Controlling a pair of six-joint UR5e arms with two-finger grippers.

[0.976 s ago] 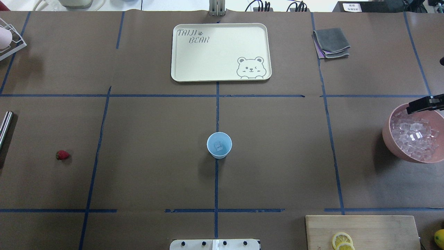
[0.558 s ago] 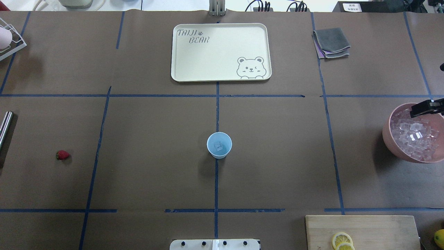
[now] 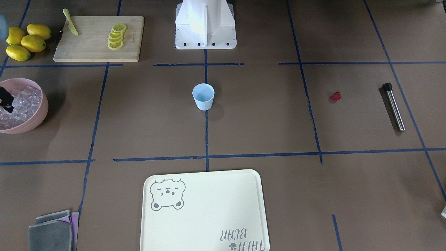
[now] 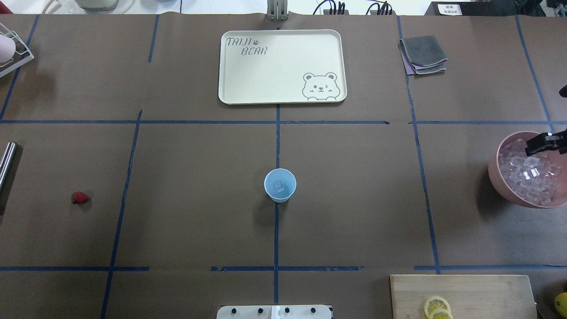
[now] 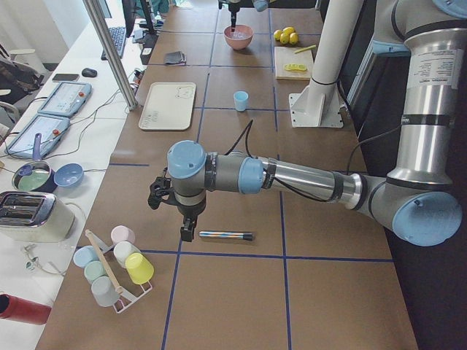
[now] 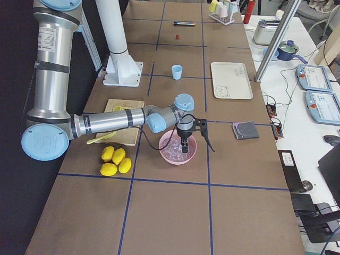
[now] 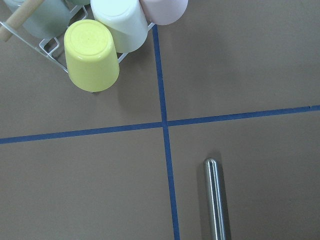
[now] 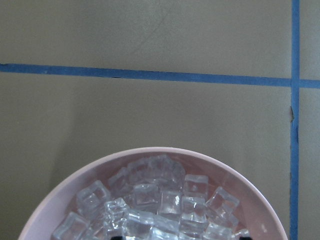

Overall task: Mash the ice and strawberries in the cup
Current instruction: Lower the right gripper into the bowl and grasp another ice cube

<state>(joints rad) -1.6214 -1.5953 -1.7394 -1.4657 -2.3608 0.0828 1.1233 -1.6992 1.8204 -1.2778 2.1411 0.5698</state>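
The pale blue cup [image 4: 280,185] stands upright at the table's middle with one clear ice cube [image 4: 279,186] inside. It also shows in the front view [image 3: 203,96]. The strawberry [image 4: 79,197] lies alone on the table far to the left. My right gripper [image 4: 544,144] points down over the ice heaped in the pink bowl [image 4: 498,177]. Its fingertips show apart at the bottom edge of the right wrist view, empty. My left gripper [image 5: 188,232] hangs above the steel muddler [image 5: 226,235]. It is open.
A cream bear tray [image 4: 283,66] lies beyond the cup. Folded grey cloths [image 4: 423,54] lie at the back right. A cutting board [image 4: 460,290] with lemon slices and whole lemons [image 3: 24,40] lie near the bowl. A rack of cups [image 5: 113,266] stands at the left end.
My right gripper has come down closer to the ice in the pink bowl. The cup, the strawberry and the muddler have not moved.
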